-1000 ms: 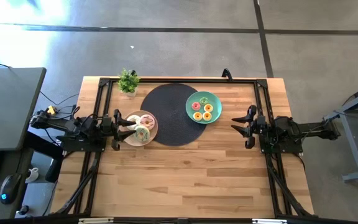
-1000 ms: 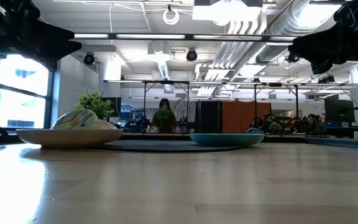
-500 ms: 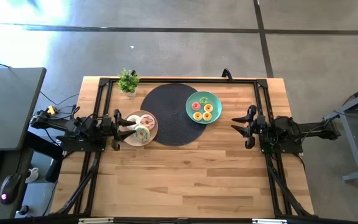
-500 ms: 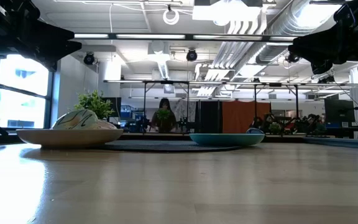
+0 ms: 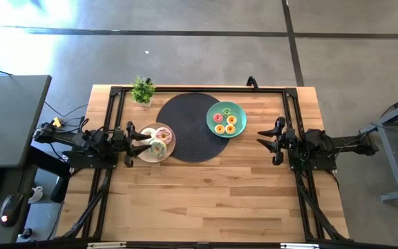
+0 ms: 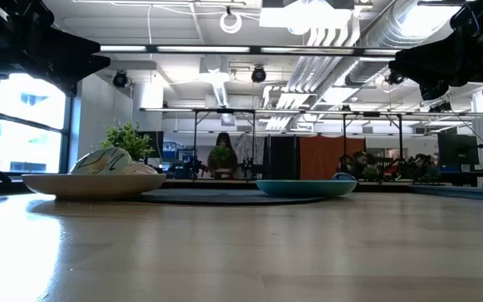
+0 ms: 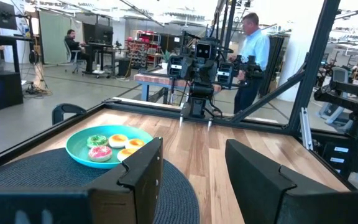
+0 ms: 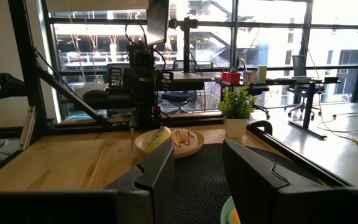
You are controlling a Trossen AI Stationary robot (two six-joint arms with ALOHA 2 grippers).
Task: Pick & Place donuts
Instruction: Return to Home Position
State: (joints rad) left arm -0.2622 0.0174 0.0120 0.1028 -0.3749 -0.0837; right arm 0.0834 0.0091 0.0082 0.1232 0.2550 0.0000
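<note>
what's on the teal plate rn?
On the teal plate: a green donut, a pink donut and yellow-orange donuts, seemingly three, clustered. From table height the rim hides nearly all of them. Whether anything lies beneath them cannot be seen.

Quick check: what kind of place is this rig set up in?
Probably an open robotics lab or workshop: exposed ceiling ducts, a bare concrete floor, and a person standing in the background.

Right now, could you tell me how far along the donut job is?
Looks finished: small donuts lie on the teal plate, larger ones on the beige plate, none loose on the table. Nothing in hand: the left gripper and right gripper are open and empty at their sides. Nothing seems left.
</note>
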